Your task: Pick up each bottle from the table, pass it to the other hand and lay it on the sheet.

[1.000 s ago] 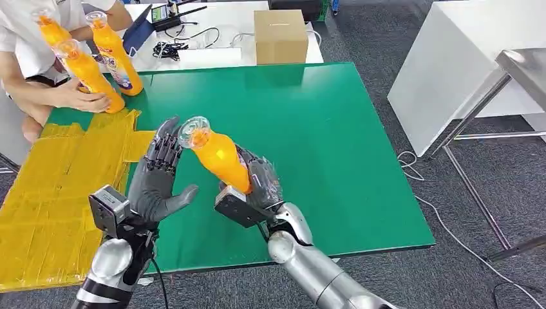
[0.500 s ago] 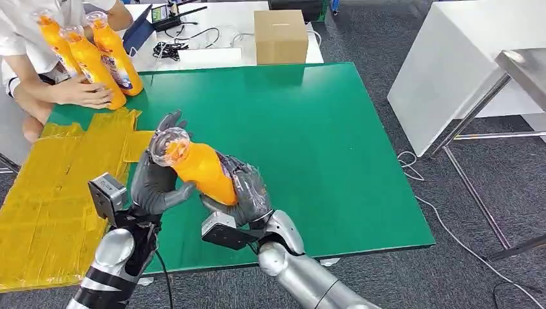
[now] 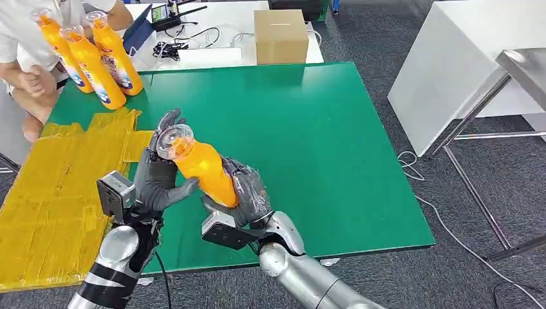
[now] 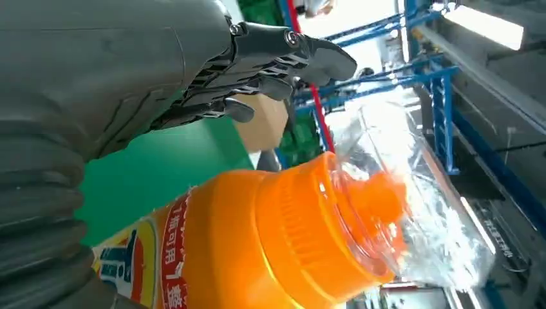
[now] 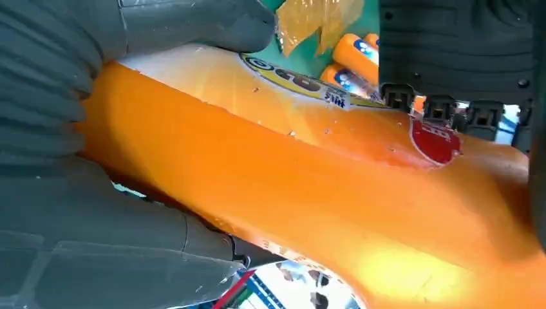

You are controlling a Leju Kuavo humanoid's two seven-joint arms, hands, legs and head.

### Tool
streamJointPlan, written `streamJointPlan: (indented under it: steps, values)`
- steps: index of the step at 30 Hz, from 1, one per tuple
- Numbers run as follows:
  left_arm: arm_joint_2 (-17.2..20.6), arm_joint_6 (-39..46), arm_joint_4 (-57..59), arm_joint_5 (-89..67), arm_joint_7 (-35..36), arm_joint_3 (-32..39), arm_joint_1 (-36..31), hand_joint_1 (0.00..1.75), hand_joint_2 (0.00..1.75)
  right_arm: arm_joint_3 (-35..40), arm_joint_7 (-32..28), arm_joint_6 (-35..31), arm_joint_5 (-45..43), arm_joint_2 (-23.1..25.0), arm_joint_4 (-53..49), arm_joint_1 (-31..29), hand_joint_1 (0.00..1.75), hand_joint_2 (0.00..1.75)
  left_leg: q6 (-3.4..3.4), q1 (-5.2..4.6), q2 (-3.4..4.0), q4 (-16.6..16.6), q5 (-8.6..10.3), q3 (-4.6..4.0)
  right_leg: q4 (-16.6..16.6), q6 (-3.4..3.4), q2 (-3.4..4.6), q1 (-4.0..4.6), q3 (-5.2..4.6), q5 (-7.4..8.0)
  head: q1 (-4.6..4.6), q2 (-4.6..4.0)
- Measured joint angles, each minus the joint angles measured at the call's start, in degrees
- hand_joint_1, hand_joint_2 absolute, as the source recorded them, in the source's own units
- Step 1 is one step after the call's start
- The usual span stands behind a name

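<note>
Bottle (image 3: 201, 168) mid-handover above green table (image 3: 335, 141): right hand (image 3: 248, 193) clamps base, left hand (image 3: 158, 180) fingers closing round neck, cap toward yellow sheet (image 3: 58, 193).

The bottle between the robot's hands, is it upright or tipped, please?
Tipped. The bottle leans with its clear cap up toward the left hand, while the right hand grips its lower body above the table.

The green bench (image 3: 322, 141) carries a yellow sheet (image 3: 58, 187) along its left edge. Three orange bottles (image 3: 96, 61) stand upright at the far left corner, close beside each other, near the sheet.
</note>
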Motion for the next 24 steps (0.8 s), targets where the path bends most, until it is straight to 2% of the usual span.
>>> streamJointPlan:
  steps: [11, 24]
  values:
    - [0.44, -4.31, 1.68, 3.19, 1.01, -0.65, -0.55, 0.00, 1.75, 1.44, -0.54, 0.44, -0.70, -1.77, -1.16, -0.07, 1.75, 1.75, 0.00, -0.01, 0.00, 0.00, 0.00, -0.01, 0.00, 0.00, 0.00, 0.00, 0.00, 0.00, 0.00, 0.00]
    - [0.72, -4.96, 2.75, 2.91, 2.21, -0.72, -1.22, 0.00, 1.75, 0.59, -0.39, -1.77, -1.40, -2.86, -1.97, 0.07, 1.75, 1.75, 0.00, -0.01, -0.01, 0.00, 0.00, -0.03, 0.00, 0.00, -0.01, 0.00, 0.00, 0.00, 0.00, 0.00]
